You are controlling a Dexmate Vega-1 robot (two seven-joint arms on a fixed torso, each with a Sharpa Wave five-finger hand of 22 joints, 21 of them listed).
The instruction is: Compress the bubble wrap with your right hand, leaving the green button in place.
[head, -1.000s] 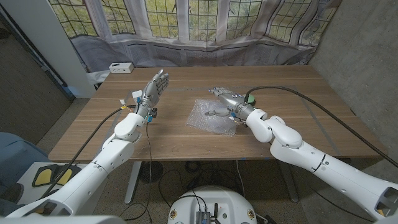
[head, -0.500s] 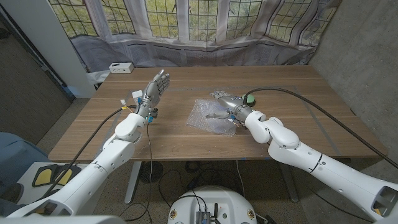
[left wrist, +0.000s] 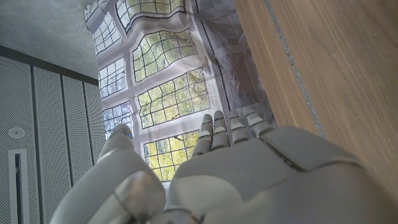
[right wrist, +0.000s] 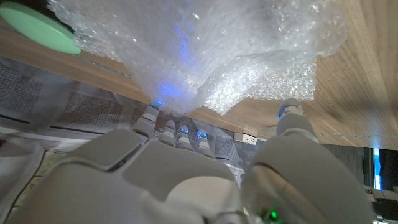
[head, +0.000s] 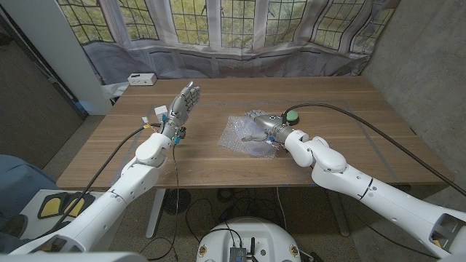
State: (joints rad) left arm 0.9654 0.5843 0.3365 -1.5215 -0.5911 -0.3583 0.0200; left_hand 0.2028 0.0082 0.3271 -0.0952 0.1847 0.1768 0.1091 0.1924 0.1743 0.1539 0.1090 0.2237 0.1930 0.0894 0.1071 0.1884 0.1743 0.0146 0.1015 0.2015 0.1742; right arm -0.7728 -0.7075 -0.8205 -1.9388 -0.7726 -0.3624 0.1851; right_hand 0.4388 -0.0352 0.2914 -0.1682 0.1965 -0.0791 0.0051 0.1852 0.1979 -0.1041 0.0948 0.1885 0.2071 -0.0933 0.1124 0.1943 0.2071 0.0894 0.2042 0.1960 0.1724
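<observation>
Change: the right hand (head: 261, 124) has come down over the wrap since a second ago; the left hand has kept its place.
Wrap: the bubble wrap (head: 240, 135) lies crumpled near the middle of the table (head: 342, 153), a clear sheet with its far part under the right hand. In the right wrist view the wrap (right wrist: 205, 50) bulges close in front of the fingers (right wrist: 180, 134).
Right hand: palm down over the wrap's far right part, fingers spread and slightly bent, thumb reaching over the sheet; it hovers, still coming down, nothing closed inside it.
Button: the green button (head: 290, 116) sits on the table just beside the right hand, on its far right side, next to the wrap's edge; in the wrist view the button (right wrist: 37, 28) touches or nearly touches the sheet, I cannot tell which.
Cable: a black cable (head: 364, 120) curves from near the button toward the right edge, behind the right arm.
Left hand: the left hand (head: 182, 102) is raised over the left side of the table, fingers straight and apart, holding nothing, well apart from the wrap.
Around: a small white box (head: 141, 78) at the far left corner; small white and blue bits (head: 158, 112) by the left hand, too small to tell.
</observation>
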